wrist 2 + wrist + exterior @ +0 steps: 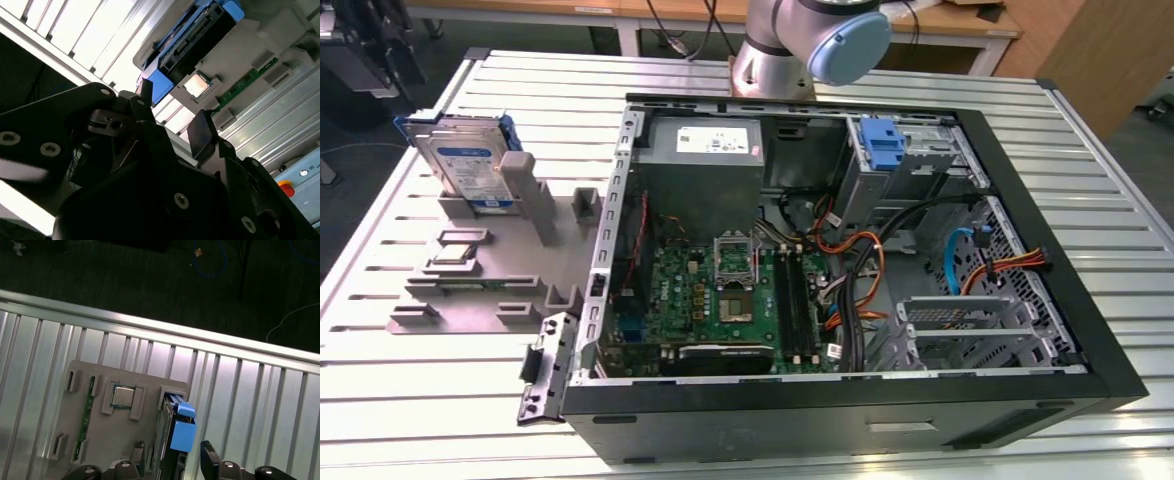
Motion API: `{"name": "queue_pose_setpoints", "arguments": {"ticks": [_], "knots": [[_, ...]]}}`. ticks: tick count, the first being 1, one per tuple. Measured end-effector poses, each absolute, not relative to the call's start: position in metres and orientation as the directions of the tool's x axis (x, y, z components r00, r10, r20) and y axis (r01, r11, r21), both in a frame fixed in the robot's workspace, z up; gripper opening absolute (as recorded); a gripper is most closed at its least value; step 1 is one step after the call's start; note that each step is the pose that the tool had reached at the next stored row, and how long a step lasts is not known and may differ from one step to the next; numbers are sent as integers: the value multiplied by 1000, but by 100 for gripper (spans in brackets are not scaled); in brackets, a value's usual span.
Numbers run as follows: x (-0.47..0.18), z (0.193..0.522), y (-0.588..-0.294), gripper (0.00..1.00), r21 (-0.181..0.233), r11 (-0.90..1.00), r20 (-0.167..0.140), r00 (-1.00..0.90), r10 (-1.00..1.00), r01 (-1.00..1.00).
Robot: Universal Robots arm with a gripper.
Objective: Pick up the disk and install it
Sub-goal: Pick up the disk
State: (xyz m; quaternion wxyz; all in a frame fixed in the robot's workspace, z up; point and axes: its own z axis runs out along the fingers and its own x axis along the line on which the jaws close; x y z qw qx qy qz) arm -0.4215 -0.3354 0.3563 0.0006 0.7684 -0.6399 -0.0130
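Ribbed aluminium table (440, 400), dark floor (150, 280) past its edge. Disk (464, 165) stands on edge in grey fixture (480, 290), exterior view's left of open case (854, 410). Gripper (172, 112) partly open, empty

An open computer case (827, 420) sits on the slatted table (440, 400). At its nine o'clock in the exterior view, a grey stand (520, 262) holds a chip (122, 396).
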Motion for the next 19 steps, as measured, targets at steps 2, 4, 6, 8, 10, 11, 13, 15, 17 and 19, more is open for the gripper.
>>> {"name": "queue_pose_setpoints", "arguments": {"ticks": [2, 4, 6, 8, 10, 11, 13, 15, 17, 19], "knots": [[-423, 354, -335, 58, 15, -171, -19, 170, -985, -985], [-424, 351, -335, 65, 14, -159, -19, 159, -987, -987], [-424, 347, -335, 65, 14, -144, -18, 143, -990, -990], [-424, 344, -335, 65, 13, -130, -18, 130, -991, -991], [-424, 340, -335, 65, 13, -123, -18, 123, -992, -992], [-424, 338, -335, 65, 13, -122, -19, 122, -992, -992], [-424, 335, -335, 65, 13, -122, -19, 122, -992, -992], [-424, 332, -335, 65, 13, -122, -20, 122, -992, -992], [-425, 330, -335, 65, 13, -122, -23, 122, -992, -992], [-425, 328, -335, 65, 11, -122, -24, 122, -992, -992]]}}
